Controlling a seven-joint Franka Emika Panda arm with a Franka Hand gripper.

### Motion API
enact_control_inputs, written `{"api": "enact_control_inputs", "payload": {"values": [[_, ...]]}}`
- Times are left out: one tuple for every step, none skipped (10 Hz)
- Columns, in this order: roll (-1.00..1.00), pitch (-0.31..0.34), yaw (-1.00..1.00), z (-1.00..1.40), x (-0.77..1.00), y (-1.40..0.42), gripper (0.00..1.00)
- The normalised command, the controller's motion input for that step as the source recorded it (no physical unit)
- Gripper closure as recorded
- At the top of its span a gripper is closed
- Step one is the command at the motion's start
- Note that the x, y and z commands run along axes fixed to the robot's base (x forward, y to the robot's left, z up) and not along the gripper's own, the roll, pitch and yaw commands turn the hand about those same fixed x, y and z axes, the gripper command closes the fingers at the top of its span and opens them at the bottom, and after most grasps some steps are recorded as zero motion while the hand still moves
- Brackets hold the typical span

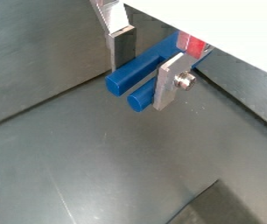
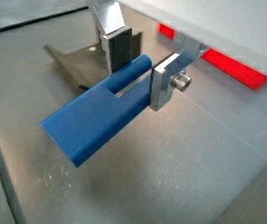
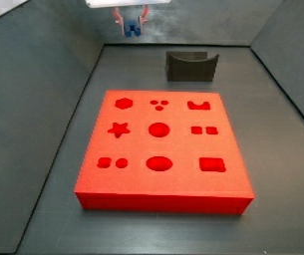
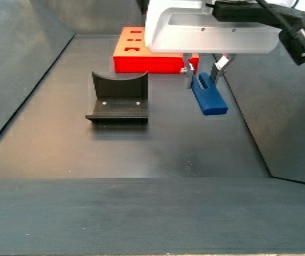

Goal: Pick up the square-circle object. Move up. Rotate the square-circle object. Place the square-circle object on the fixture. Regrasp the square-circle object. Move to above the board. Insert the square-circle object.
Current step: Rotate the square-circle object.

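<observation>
My gripper (image 1: 144, 75) is shut on the square-circle object (image 1: 133, 80), a small blue piece with two side-by-side prongs. The piece sticks out past the silver fingers in both wrist views (image 2: 98, 121). In the side views the gripper (image 4: 207, 68) holds the blue piece (image 4: 208, 96) in the air, roughly level, off the floor. The gripper (image 3: 131, 18) and the piece (image 3: 132, 30) are high at the far end, left of the fixture (image 3: 190, 66). The dark grey notched fixture (image 4: 117, 97) stands empty. The red board (image 3: 161, 149) lies flat, with several shaped recesses.
Dark grey walls enclose the floor (image 4: 128, 160) on all sides. The board (image 4: 132, 52) lies beyond the fixture in a side view. The fixture (image 2: 77, 61) and a strip of the board (image 2: 227, 65) show behind the fingers in a wrist view.
</observation>
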Motion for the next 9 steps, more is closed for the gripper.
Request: {"api": "enact_control_inputs", "payload": {"values": [[0.0, -0.002, -1.0, -0.02, 0.01, 0.01, 1.0], [0.0, -0.002, -1.0, -0.02, 0.02, 0.02, 1.0], [0.0, -0.002, -1.0, -0.01, 0.02, 0.02, 1.0], [0.0, -0.002, -1.0, -0.01, 0.02, 0.02, 1.0], [0.0, -0.002, -1.0, -0.01, 0.02, 0.02, 1.0], [0.0, -0.003, -1.0, -0.01, 0.02, 0.02, 1.0], [0.0, -0.003, -1.0, -0.01, 0.02, 0.02, 1.0], [0.0, -0.003, -1.0, -0.01, 0.02, 0.02, 1.0], [0.0, -0.003, -1.0, -0.01, 0.02, 0.02, 1.0]]}}
